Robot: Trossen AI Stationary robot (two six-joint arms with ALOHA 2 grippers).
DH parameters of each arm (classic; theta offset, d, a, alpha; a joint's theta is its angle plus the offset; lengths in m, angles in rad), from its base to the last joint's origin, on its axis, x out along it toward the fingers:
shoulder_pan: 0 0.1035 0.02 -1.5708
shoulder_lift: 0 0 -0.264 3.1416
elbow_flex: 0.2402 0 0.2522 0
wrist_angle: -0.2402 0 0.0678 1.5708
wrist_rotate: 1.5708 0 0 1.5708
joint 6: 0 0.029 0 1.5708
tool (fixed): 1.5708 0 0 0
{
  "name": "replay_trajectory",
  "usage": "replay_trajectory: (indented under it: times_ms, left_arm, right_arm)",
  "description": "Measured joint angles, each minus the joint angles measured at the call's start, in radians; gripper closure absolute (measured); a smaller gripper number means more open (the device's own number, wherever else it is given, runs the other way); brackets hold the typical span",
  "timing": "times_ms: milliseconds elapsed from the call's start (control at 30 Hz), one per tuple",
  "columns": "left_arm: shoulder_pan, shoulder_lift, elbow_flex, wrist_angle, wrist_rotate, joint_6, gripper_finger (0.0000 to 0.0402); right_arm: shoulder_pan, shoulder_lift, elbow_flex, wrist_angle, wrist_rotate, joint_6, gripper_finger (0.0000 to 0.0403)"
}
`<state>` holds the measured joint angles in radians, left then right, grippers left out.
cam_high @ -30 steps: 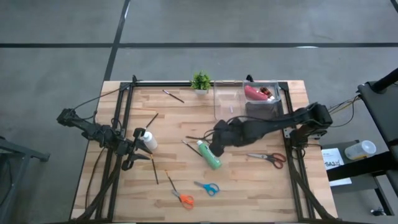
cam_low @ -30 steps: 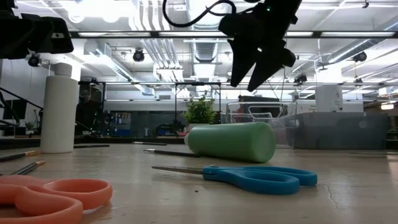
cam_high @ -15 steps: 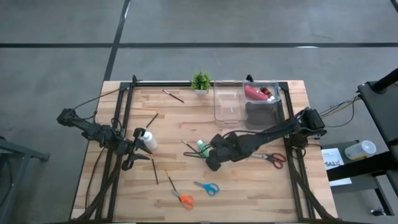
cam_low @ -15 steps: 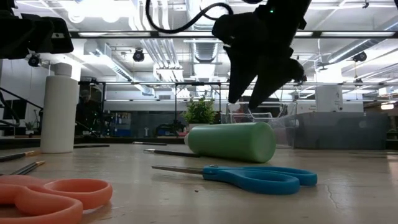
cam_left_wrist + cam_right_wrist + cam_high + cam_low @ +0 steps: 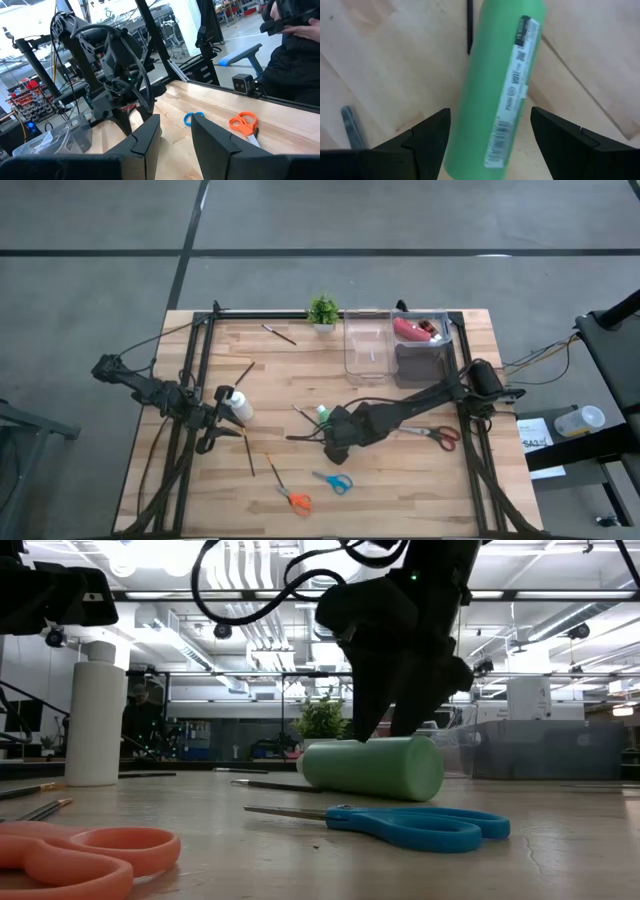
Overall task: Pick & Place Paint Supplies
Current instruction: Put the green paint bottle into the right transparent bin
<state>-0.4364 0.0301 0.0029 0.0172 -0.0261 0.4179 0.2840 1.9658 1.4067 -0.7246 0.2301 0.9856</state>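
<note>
My right gripper [image 5: 487, 132] is standing wide open, one finger on each side of the green bottle [image 5: 502, 85], which is lying on its side near the middle of the table [image 5: 420, 490] with a thin dark brush [image 5: 469, 27] just beside it. I'm judging this as the grasp step, so I'm aiming to keep the bottle centred between the fingers, settle low enough to catch its round body at the widest part, and close slowly so it isn't rolling away or pinning the brush. My left gripper [image 5: 213, 423] is waiting at the table's left side by the upright white bottle [image 5: 237, 405]; I cannot tell whether it is grasping anything
</note>
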Motion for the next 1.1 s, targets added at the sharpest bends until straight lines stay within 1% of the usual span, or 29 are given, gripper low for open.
replay_trajectory:
  times_ms: [100,233,600,1100]
  left_arm:
    - [0.0,0.0,0.0,0.0,0.0,0.0,0.0284]
    - [0.0,0.0,0.0,0.0,0.0,0.0,0.0284]
    - [0.0,0.0,0.0,0.0,0.0,0.0,0.0284]
    - [0.0,0.0,0.0,0.0,0.0,0.0,0.0284]
  right_arm:
    - [0.0,0.016,-0.001,-0.001,-0.008,-0.002,0.0129]
    - [0.0,0.032,-0.003,-0.001,-0.047,-0.002,0.0129]
    - [-0.001,0.046,-0.006,0.002,-0.072,-0.007,0.0129]
    - [-0.001,0.046,-0.008,0.004,-0.075,-0.013,0.0129]
